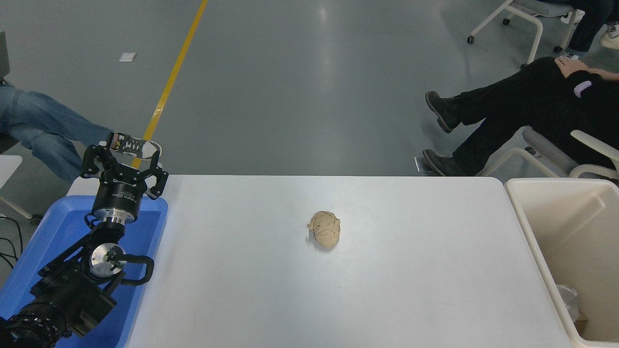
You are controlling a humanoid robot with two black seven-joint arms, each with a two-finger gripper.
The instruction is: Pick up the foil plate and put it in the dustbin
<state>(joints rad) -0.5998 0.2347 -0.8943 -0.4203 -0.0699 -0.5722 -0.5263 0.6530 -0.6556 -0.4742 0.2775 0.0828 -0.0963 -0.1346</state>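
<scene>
No foil plate shows on the white table (pixel 411 270). The cream-beige dustbin (pixel 556 181) stands at the table's right end, open at the top. A greyish shiny crumpled thing (pixel 567 296) lies at its bottom, partly hidden by the bin's wall; I cannot tell whether it is the foil plate. My left gripper (pixel 123 157) is parked at the lower left above the blue bin, fingers spread open and empty. My right arm is out of view.
A tan wrinkly paper-like lump (pixel 325 228) lies in the middle of the table. A bright blue bin (pixel 58 217) stands at the table's left end under the left arm. People sit beyond the far edge: legs in jeans (pixel 43 128) at left, legs in black (pixel 508 116) at right.
</scene>
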